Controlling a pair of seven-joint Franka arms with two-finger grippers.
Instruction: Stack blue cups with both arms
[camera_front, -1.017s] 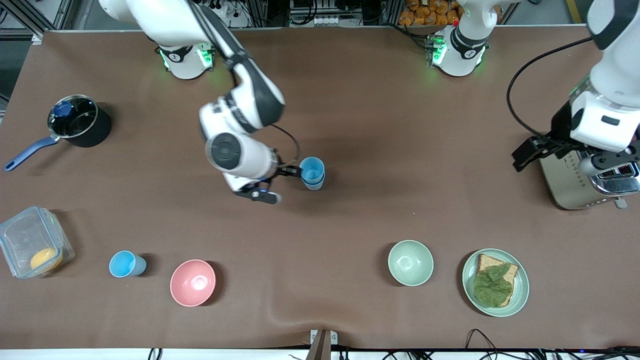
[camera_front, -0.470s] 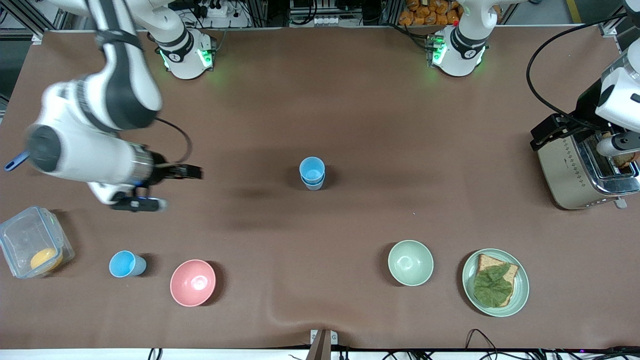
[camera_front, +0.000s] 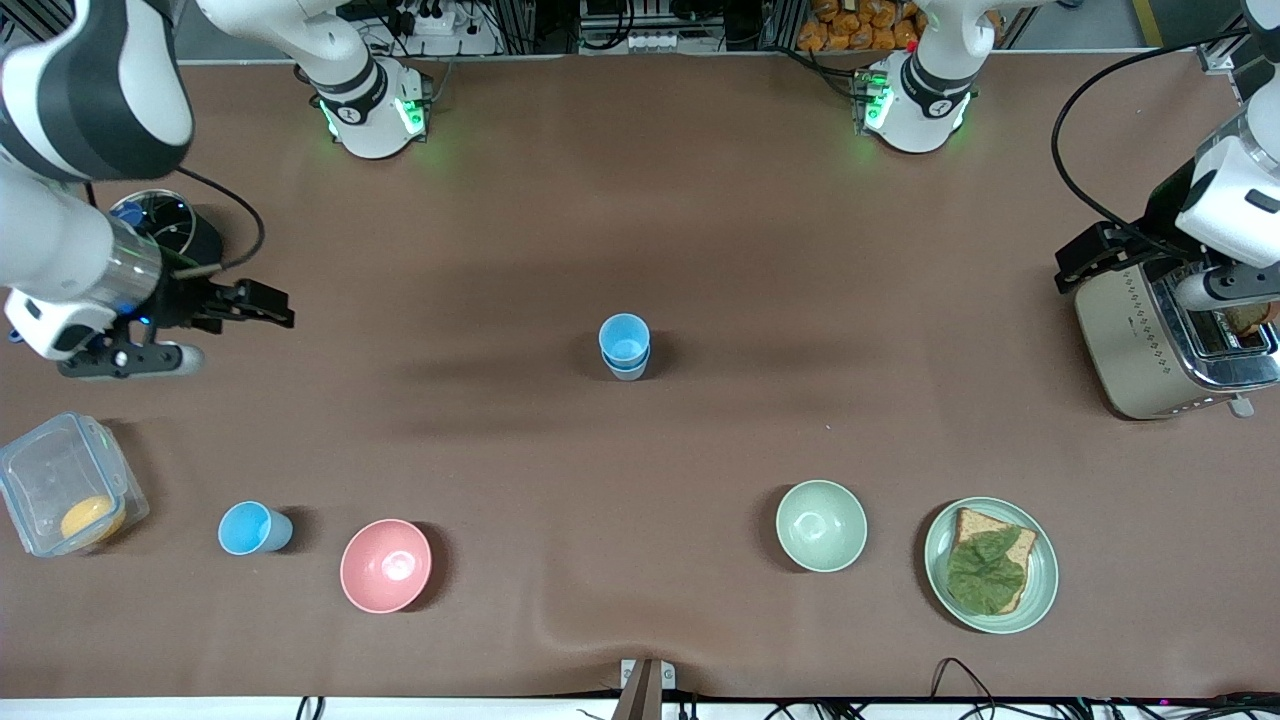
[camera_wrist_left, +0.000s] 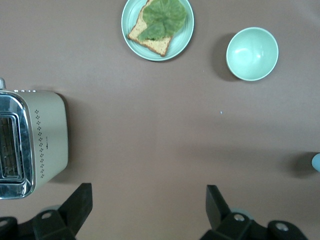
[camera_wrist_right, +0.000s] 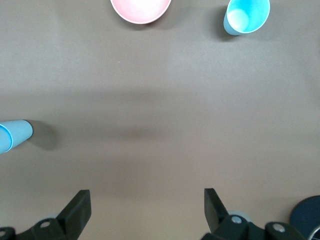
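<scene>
Two blue cups (camera_front: 624, 347) stand nested upright at the table's middle, the sky blue one inside the paler one; they also show in the right wrist view (camera_wrist_right: 13, 135). A third sky blue cup (camera_front: 254, 528) stands alone beside the pink bowl (camera_front: 386, 565), nearer the front camera; it shows in the right wrist view too (camera_wrist_right: 246, 15). My right gripper (camera_front: 280, 308) is open and empty, up beside the black pot (camera_front: 160, 243); its fingers frame bare table (camera_wrist_right: 145, 210). My left gripper (camera_front: 1075, 268) is open and empty beside the toaster (camera_front: 1165, 345), over bare table (camera_wrist_left: 149, 207).
A pale green bowl (camera_front: 821, 525) and a plate with bread and lettuce (camera_front: 990, 565) sit near the front toward the left arm's end. A clear container (camera_front: 65, 485) with an orange thing lies at the right arm's end.
My right gripper has let go of the stacked cups and swung away to the right arm's end, by the pot. My left arm has shifted slightly by the toaster.
</scene>
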